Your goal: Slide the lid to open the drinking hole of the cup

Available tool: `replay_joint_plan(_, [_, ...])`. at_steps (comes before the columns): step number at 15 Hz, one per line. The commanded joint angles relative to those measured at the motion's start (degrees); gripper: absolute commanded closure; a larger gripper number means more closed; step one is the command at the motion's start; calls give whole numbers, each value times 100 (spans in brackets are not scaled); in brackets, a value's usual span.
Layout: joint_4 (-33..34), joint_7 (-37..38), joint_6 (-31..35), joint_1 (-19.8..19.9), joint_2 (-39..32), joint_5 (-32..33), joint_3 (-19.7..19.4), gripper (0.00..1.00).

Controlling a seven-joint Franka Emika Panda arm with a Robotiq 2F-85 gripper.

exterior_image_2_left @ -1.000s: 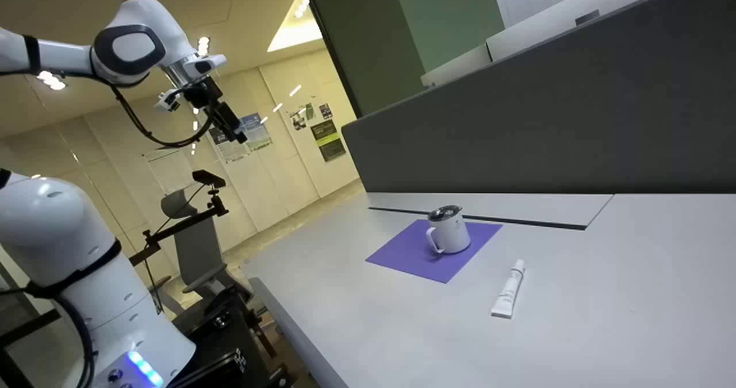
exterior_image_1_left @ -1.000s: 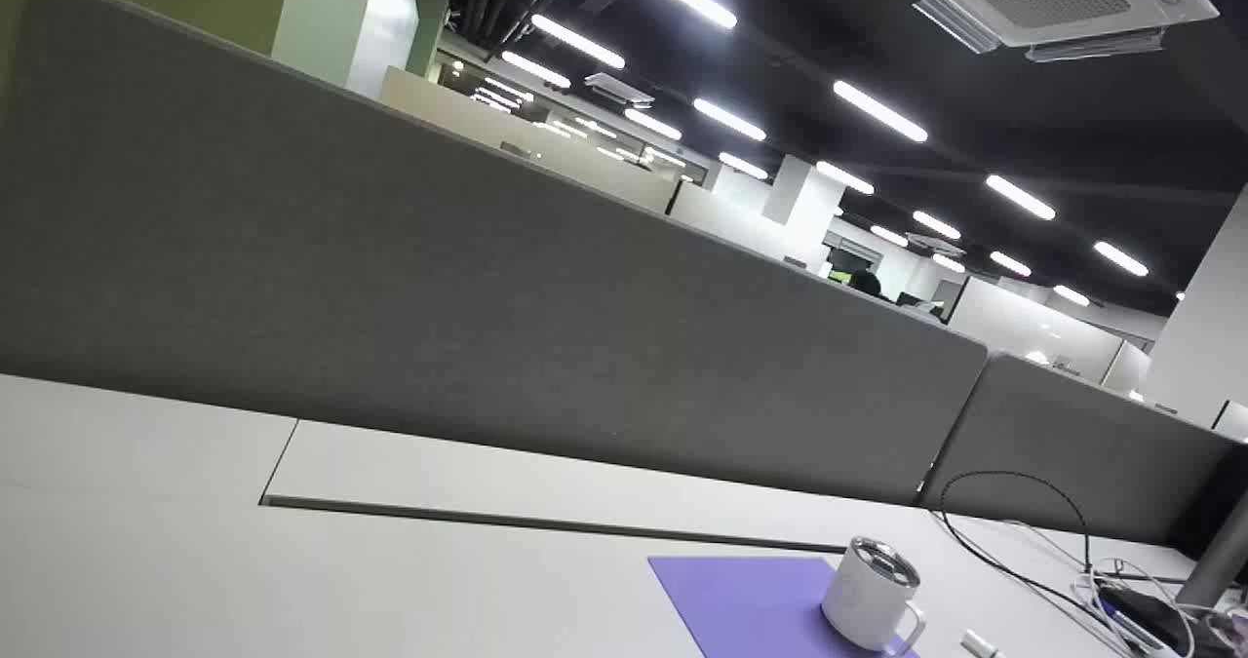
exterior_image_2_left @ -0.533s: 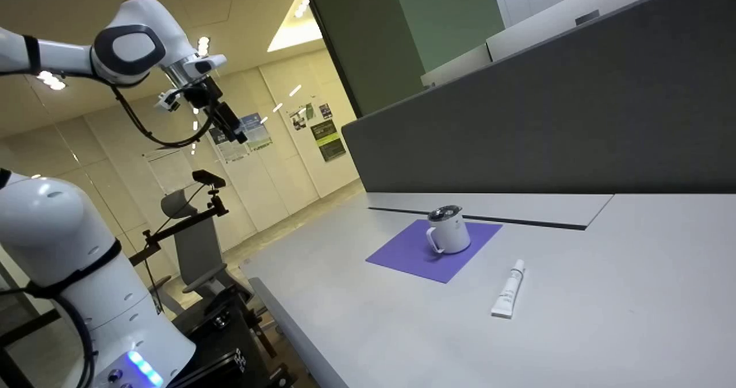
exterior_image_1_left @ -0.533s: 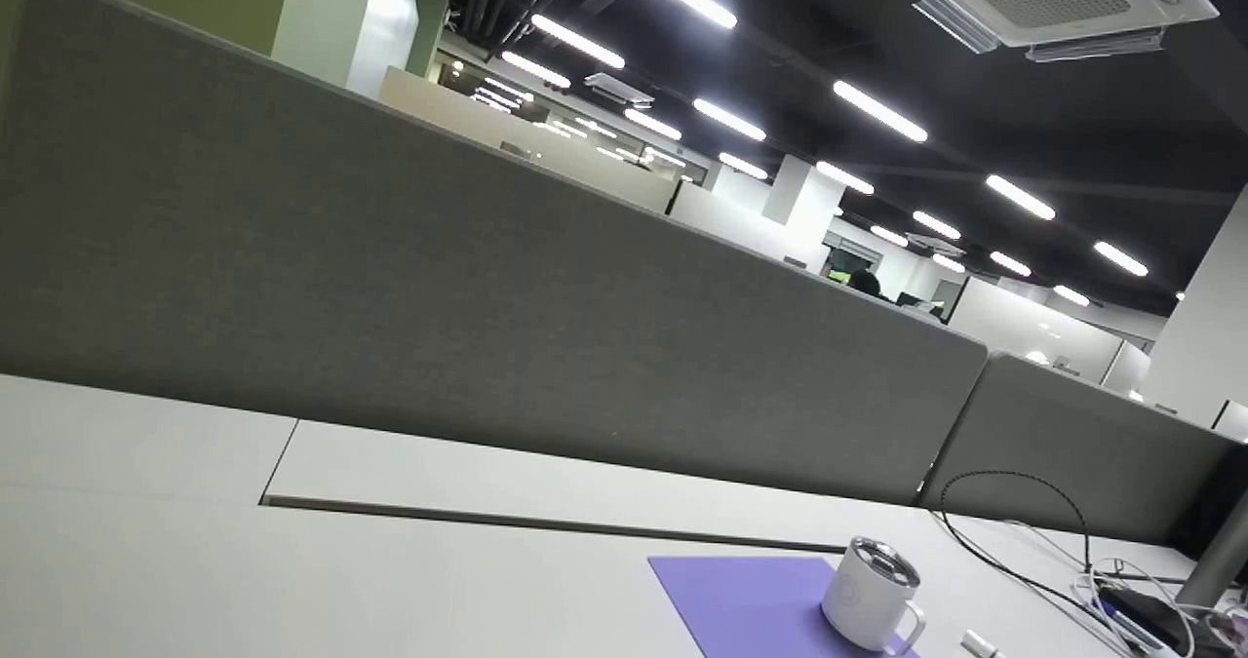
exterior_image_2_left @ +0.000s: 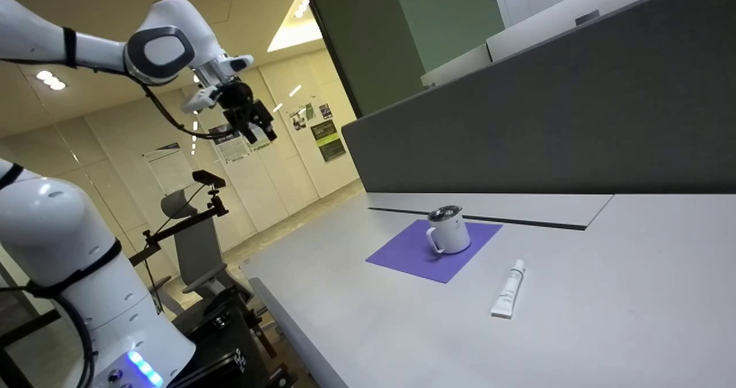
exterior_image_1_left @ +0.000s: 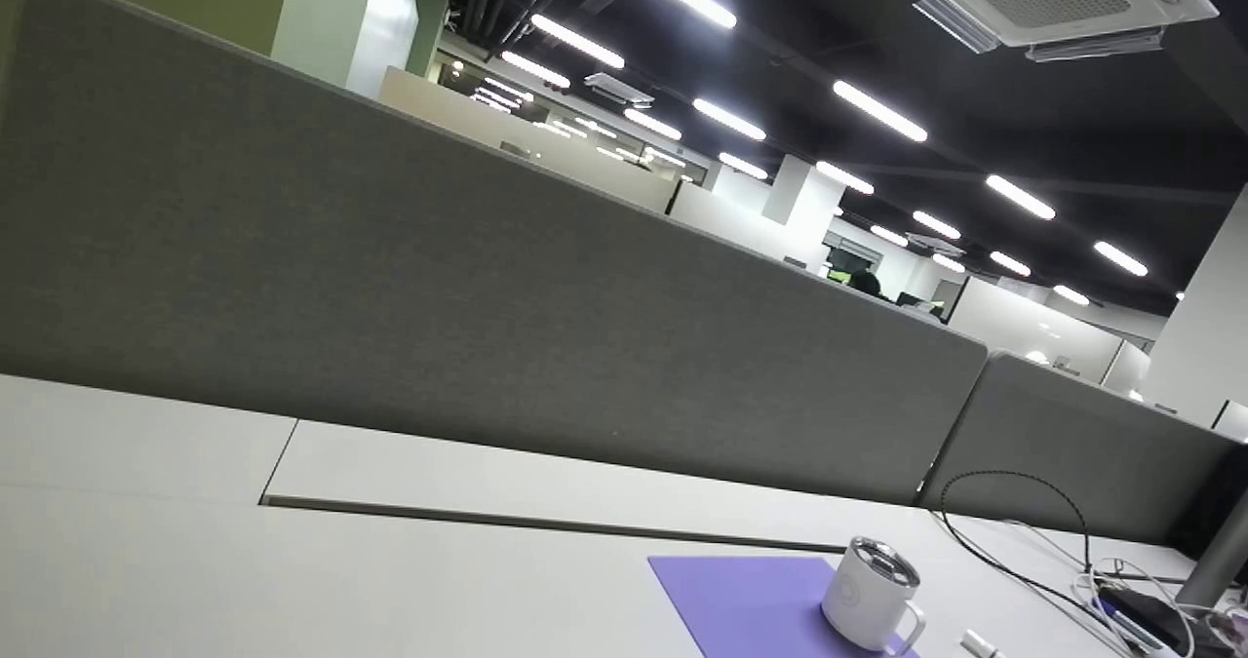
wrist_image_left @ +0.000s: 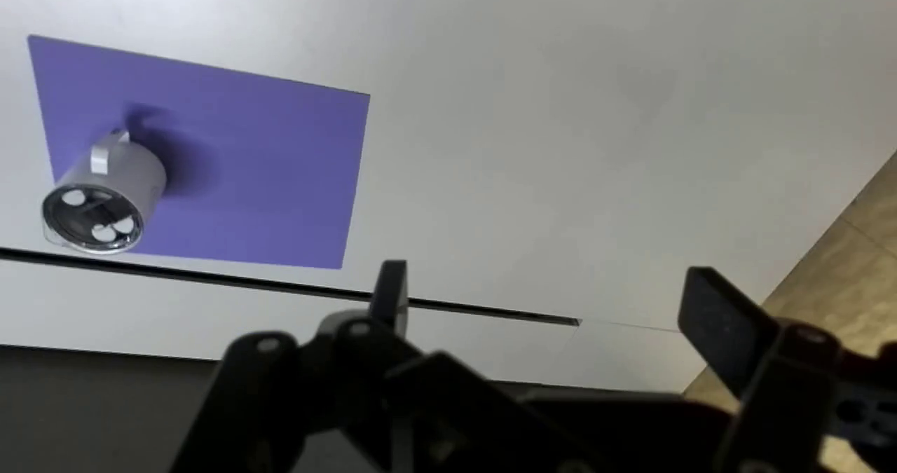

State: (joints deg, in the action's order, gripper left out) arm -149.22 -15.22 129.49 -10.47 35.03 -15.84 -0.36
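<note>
The cup (exterior_image_2_left: 451, 235) is a white mug with a handle. It stands upright on the purple mat (exterior_image_2_left: 402, 258) and shows in both exterior views (exterior_image_1_left: 858, 599) and in the wrist view (wrist_image_left: 140, 168). Its lid (wrist_image_left: 94, 217) is a clear, dark-looking round cap with a slider bar across it. The lid also shows in both exterior views (exterior_image_1_left: 885, 561) (exterior_image_2_left: 445, 212). I cannot tell whether the drinking hole is open. My gripper (exterior_image_2_left: 262, 137) is high above the table, well apart from the cup. In the wrist view the gripper (wrist_image_left: 546, 270) is wide open and empty, and the cup is at far left.
A white tube (exterior_image_2_left: 508, 290) lies on the white table (exterior_image_2_left: 604, 307), off the mat. A grey partition (exterior_image_2_left: 546, 118) stands along the table's back edge. A dark slot (wrist_image_left: 490, 312) runs along the table behind the cup. Cables (exterior_image_1_left: 1024, 561) lie on the table in an exterior view.
The arm has moved to the right in an exterior view during the last half second. The gripper now shows its two fingers apart there. The cup, mat and tube have not moved.
</note>
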Motion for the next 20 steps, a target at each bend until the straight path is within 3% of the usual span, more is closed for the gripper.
replay_joint_plan(1, [819,-1202,249,-103,-1488,110,-548,0])
replay_joint_plan(5, [1680,-1624,780,353,-2992,910,-510,0])
replay_joint_plan(9, [2961,-1142,842,871,-4428,2506,-455,0])
replay_joint_plan(10, [2153,-1443,1036,852,-3741,1978,-322,0])
replay_joint_plan(12, [2373,-1448,1078,992,-4085,2056,-268,0])
replay_joint_plan(20, [2408,-1474,1088,984,-4038,2129,-222,0])
